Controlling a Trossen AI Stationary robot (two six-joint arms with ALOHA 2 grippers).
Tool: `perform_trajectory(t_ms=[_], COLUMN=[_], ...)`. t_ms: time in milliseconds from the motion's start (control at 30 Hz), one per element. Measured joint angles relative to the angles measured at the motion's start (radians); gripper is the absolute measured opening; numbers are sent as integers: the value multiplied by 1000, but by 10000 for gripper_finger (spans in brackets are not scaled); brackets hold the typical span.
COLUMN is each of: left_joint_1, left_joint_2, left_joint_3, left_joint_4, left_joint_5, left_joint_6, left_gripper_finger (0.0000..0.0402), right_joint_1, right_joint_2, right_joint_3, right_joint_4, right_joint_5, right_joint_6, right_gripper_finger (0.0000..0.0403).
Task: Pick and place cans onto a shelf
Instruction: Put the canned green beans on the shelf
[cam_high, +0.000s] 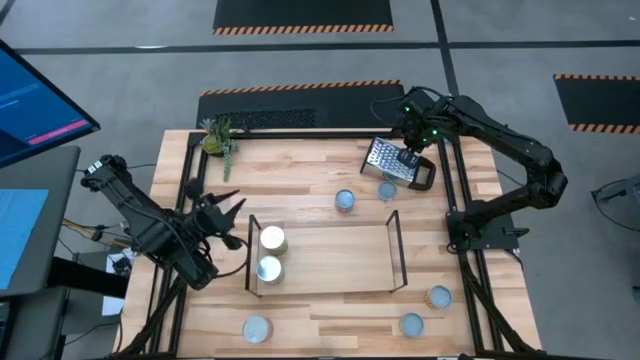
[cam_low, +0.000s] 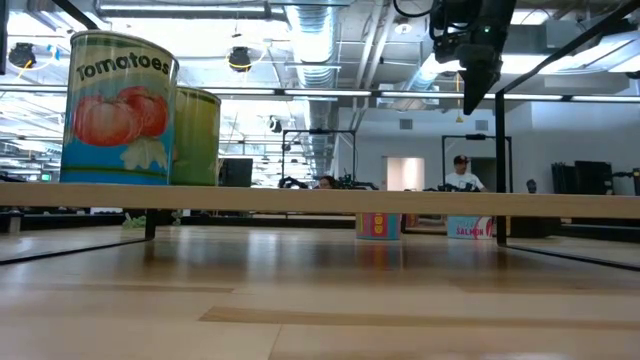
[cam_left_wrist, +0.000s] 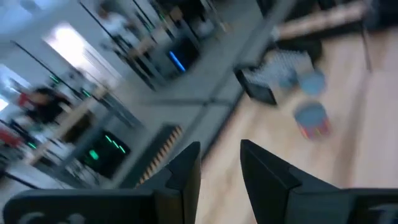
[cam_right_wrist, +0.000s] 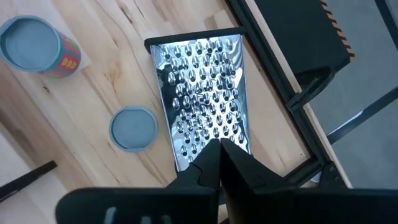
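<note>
My left wrist view is smeared; the grater (cam_left_wrist: 273, 78) and two cans (cam_left_wrist: 311, 118) are mere blobs; at counter height, the shelf's rail hides the far cans' (cam_low: 378, 225) tops.

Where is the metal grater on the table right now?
In the high view the grater lies at the table's far right, under the right pincer, with two cans just beside it.

Silver perforated grater (cam_right_wrist: 202, 99); blue-topped cans (cam_high: 345, 201); black-wire shelf (cam_high: 398, 252).
</note>
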Motion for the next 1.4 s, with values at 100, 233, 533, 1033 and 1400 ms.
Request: perform_trajectory(t_ms=[100,233,533,1033,1400], left_joint_1=[17,48,45,-132,-134], left_joint_2=[0,0,3,33,276], left_joint_3=[0,0,0,0,0], left_joint_4=[0,0,41,722,829], left_joint_5=[-121,-161,44,789,997], left_joint_6=[-8,-1,10,275,155], left_gripper_finger=[105,105,105,105,105], right_joint_1=[0,0,0,-1,-1], right_joint_2=[0,0,0,0,0], right_joint_3=[0,0,0,0,0], right_joint_4=[1,2,-1,0,0], right_joint_5=[0,0,0,0,0], right_joint_6=[20,23,14,15,27], right_gripper_finger=[33,33,33,33,33])
